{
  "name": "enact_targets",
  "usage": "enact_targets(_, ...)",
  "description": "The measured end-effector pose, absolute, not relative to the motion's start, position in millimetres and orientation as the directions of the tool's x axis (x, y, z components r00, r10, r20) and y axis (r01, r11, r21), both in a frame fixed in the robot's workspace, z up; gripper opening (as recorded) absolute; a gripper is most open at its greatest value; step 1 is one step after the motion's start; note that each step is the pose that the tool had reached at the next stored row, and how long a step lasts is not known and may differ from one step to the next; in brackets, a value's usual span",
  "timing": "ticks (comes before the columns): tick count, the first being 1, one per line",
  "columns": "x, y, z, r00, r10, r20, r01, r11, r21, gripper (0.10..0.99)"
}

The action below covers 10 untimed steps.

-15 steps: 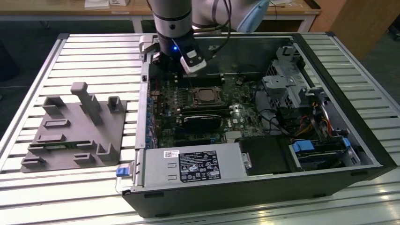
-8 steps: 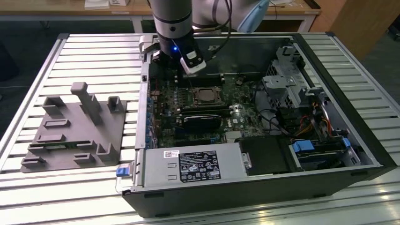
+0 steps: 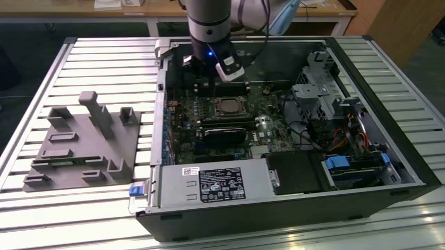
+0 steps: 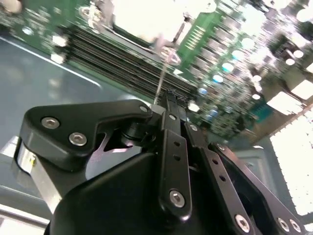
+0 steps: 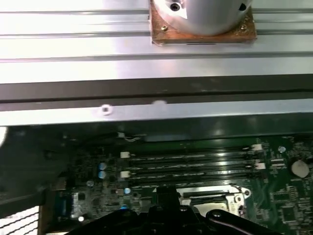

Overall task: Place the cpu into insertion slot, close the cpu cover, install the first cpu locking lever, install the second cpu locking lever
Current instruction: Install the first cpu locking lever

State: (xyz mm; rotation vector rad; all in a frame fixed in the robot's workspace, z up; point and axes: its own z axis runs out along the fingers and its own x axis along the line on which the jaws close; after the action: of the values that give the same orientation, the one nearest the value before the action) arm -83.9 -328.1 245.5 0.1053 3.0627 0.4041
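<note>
In the exterior view the insertion slot (image 3: 227, 106) sits mid-motherboard, with the silver cpu cover (image 3: 216, 100) lying flat around a grey square that looks like the cpu (image 3: 228, 107). My gripper (image 3: 207, 84) hangs just beyond the socket, over the memory slots. The second wrist view has the black fingers (image 4: 172, 115) pressed together, so the gripper (image 4: 171, 98) is shut. A thin metal locking lever (image 4: 162, 76) runs from the glaring socket area (image 4: 144, 17) down to the fingertips; whether it is clamped I cannot tell. In the first wrist view the gripper (image 5: 166, 208) is beside the socket frame (image 5: 215, 195).
The open computer case (image 3: 410, 172) lies on a slatted metal table (image 3: 104, 62). A grey fixture block (image 3: 83, 140) stands at the exterior view's left. Memory slots (image 5: 190, 164), a black card (image 3: 224, 136), the power supply (image 3: 208, 185) and drive cages (image 3: 320, 99) crowd around the socket.
</note>
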Motion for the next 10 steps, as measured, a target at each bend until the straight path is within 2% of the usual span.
enact_targets(10, -57, -328, 246, -0.996, 0.074, -0.041, 0.061, 0.963, 0.261, 0.106)
